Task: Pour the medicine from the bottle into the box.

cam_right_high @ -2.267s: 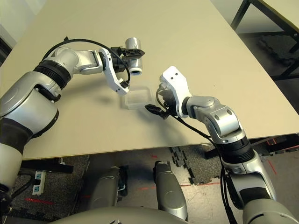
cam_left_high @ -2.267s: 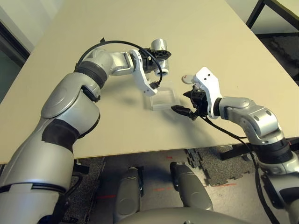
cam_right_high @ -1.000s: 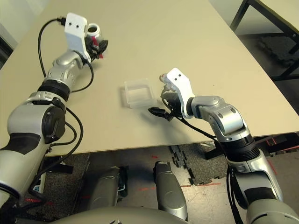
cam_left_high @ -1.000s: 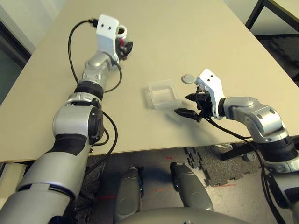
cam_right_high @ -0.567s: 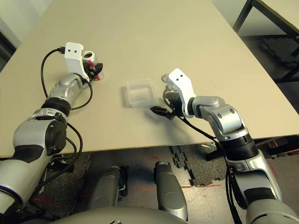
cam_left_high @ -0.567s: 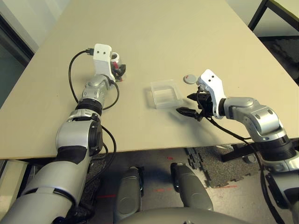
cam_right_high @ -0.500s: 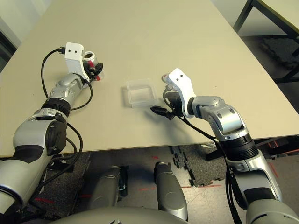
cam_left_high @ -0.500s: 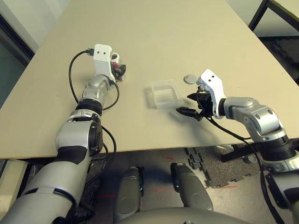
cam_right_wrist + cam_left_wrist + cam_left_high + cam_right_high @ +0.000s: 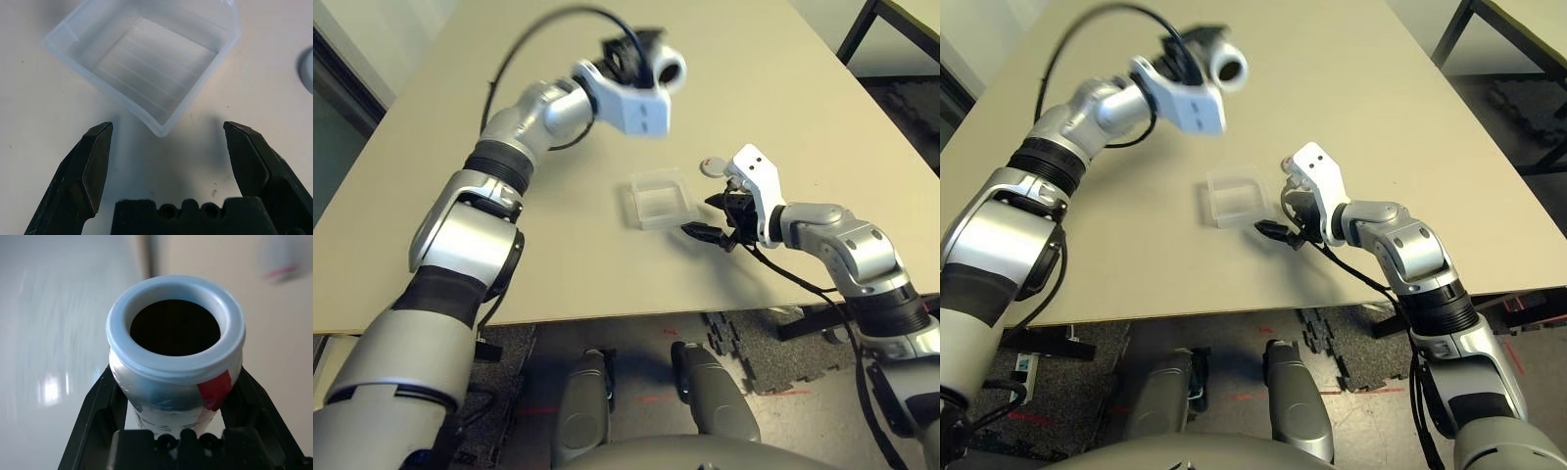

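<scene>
The left gripper (image 9: 176, 431) is clenched on the bottle (image 9: 175, 357), one black finger (image 9: 95, 411) on each side of its silvery body. The bottle is raised above the table (image 9: 754, 88), uncapped, its mouth facing right, at about eleven o'clock from the box (image 9: 660, 197). The right gripper (image 9: 166, 161) rests spread wide and holds nothing, just beside the clear box's near corner, at about four o'clock from it. A round grey cap (image 9: 711, 166) lies on the table at two o'clock from the box.
</scene>
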`<state>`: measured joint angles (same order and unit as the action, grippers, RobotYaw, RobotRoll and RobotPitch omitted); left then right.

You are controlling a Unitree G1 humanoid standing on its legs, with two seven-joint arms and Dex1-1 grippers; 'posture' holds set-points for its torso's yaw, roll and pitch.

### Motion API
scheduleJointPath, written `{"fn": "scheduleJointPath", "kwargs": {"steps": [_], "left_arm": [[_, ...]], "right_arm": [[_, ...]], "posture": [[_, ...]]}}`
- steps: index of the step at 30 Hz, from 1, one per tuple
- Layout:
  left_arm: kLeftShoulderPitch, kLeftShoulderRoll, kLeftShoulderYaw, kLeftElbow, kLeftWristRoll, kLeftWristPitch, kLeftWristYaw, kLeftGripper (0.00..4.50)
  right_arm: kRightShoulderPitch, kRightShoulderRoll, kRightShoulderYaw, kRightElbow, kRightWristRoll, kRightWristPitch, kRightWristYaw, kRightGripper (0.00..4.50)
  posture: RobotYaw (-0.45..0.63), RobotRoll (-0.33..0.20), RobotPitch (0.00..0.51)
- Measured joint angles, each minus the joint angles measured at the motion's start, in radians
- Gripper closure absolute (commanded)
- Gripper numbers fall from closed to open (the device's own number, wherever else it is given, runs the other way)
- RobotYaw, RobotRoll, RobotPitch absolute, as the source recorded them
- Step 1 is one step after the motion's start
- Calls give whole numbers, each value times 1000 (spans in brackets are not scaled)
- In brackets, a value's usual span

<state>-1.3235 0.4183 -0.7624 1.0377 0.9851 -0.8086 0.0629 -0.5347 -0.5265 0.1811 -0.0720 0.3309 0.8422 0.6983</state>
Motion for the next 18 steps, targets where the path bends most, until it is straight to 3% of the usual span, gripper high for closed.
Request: {"fn": "scheduleJointPath", "kwargs": {"steps": [4,10,18], "left_arm": [[-1,1,-111,7,154,18,162,1655],[-7,6,-168,52,242,63,309,1655],[-36,-4,-206,116,289,129,393,1655]], "right_arm": [[-19,22,0,17,-3,-10,-2,0],[-40,35,1,45,-20,-26,-2,0],[-49,52,2,76,-35,-39,5,0]], "posture": [[-160,0,153],[-147,0,152],[-130,0,149]]}}
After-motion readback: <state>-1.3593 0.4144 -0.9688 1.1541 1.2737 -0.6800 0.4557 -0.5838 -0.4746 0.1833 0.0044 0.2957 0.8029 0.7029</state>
